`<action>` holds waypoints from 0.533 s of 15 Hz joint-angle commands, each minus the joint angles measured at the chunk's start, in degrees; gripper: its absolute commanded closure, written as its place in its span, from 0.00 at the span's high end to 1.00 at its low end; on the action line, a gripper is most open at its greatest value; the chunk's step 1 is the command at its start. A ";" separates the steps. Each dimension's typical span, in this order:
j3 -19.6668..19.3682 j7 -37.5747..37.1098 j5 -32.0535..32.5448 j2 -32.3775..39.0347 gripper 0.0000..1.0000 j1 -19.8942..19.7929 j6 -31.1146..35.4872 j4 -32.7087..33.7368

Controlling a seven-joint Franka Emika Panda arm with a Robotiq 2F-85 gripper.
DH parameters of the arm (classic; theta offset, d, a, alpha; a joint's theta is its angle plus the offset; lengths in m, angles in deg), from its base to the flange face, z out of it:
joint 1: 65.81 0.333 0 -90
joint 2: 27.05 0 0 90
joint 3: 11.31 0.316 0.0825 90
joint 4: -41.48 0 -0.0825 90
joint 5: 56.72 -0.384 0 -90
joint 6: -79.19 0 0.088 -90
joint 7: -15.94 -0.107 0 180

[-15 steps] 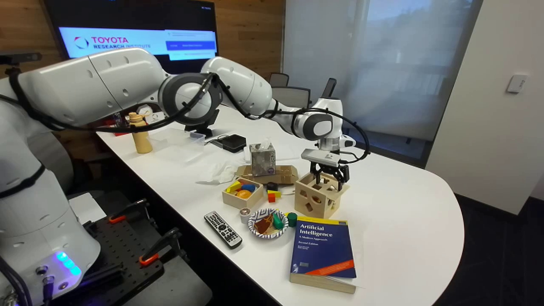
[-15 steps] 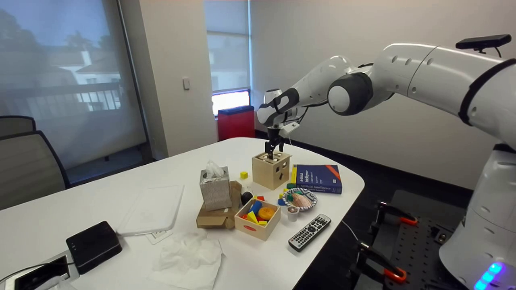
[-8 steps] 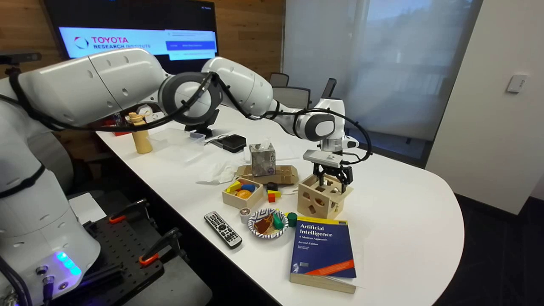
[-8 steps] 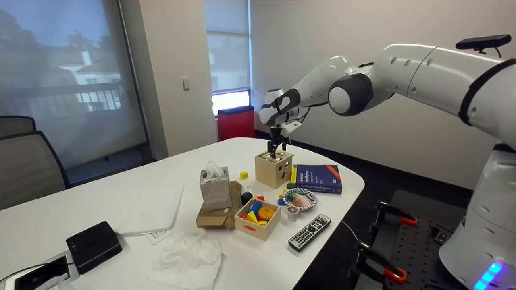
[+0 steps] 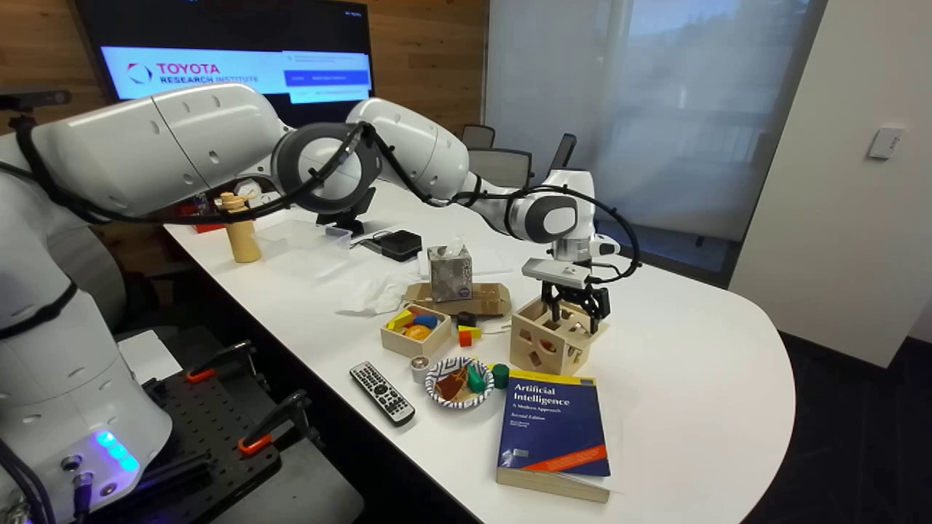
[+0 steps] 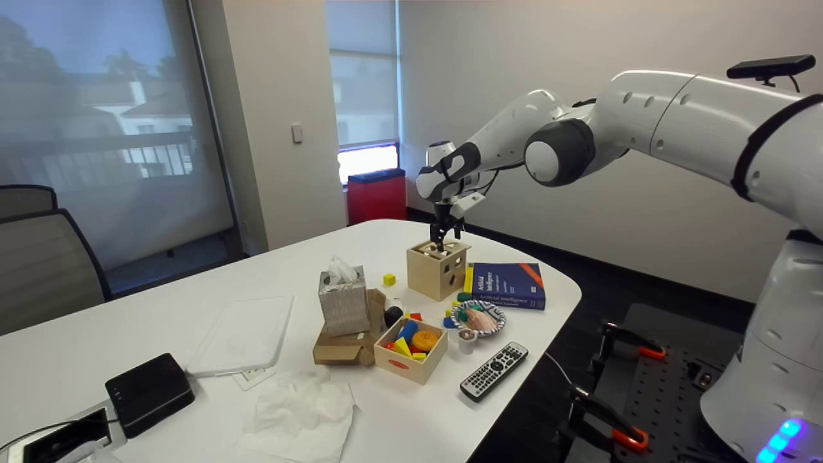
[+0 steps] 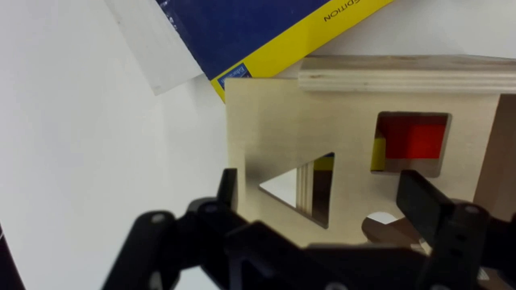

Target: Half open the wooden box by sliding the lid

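Note:
The wooden box point(image 5: 551, 361) is a pale cube with cut-out holes and stands upright on the table in both exterior views point(image 6: 424, 276). Its lid point(image 5: 590, 338) is slid partly out and overhangs one side. In the wrist view the lid point(image 7: 282, 125) shows triangular, square and round holes. A gap at its right opens into the box. My gripper point(image 5: 575, 323) is open over the lid; it also shows in the wrist view point(image 7: 319, 187). One finger is at the lid's outer edge, the other over the lid beside the square hole. Whether the fingers touch it, I cannot tell.
A blue book point(image 5: 553, 426) lies close to the box. A patterned bowl point(image 5: 431, 393), a wooden tray of coloured pieces point(image 5: 408, 343), a remote point(image 5: 382, 393) and a tissue box point(image 5: 451, 275) stand nearby. A yellow cube point(image 6: 389, 280) lies behind the box.
My gripper has moved a little to the right in both exterior views. The box shifted slightly the same way at first, then stayed still. The lid sticks out slightly more.

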 commanded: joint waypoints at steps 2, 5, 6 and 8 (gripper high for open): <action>-1.74 -1.91 0.93 1.92 1.00 -0.10 -1.90 2.48; -1.90 -2.51 0.85 2.01 1.00 -0.26 -1.90 2.59; -1.96 -2.52 0.85 2.07 1.00 -0.31 -1.97 2.69; -1.99 -2.42 0.70 2.19 1.00 -0.52 -1.96 2.82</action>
